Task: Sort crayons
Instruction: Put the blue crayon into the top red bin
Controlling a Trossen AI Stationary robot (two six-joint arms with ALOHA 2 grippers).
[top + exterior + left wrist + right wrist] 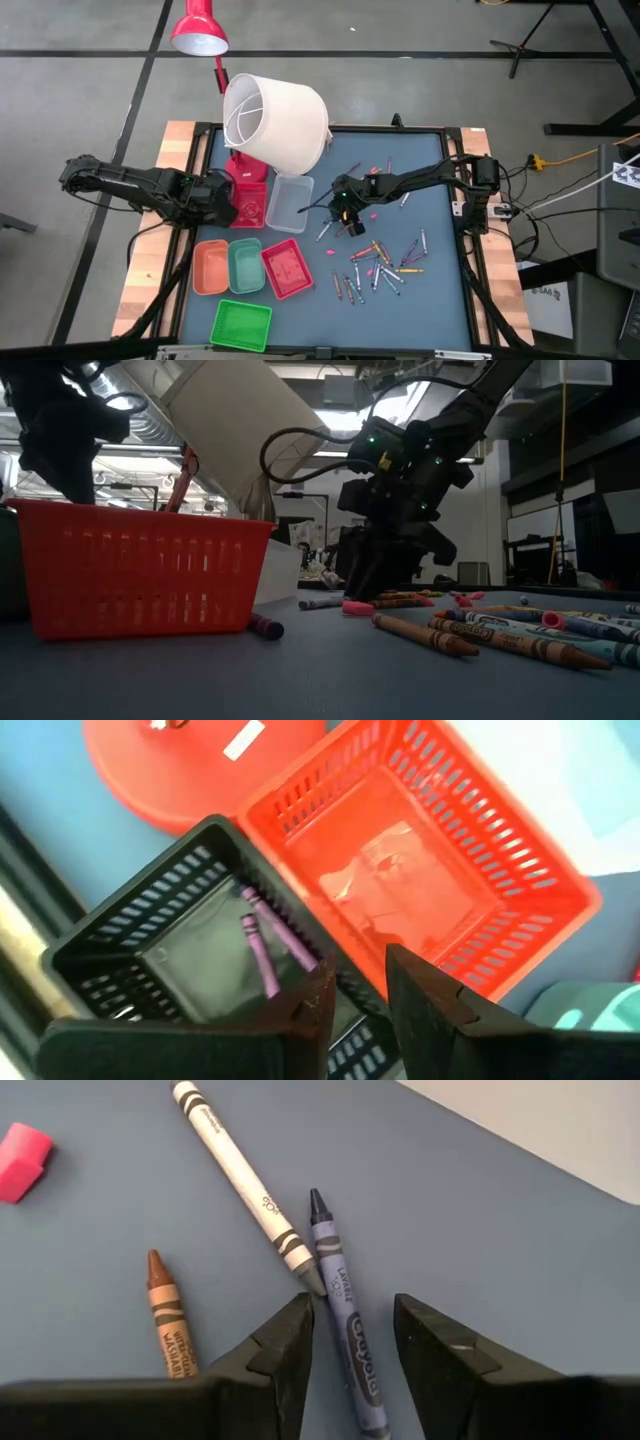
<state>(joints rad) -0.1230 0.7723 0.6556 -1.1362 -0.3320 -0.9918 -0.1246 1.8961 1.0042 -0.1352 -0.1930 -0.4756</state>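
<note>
Crayons (345, 1295): blue one's end hidden between right claw (352, 1345) fingers.

Low view backlit, arm silhouetted; wrist views bright, fingers (285, 1355) slightly blurred.

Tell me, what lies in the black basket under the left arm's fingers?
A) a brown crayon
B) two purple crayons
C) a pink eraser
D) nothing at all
B: the left wrist view shows two purple crayons lying side by side on the floor of the black basket, next to the red basket.
</note>
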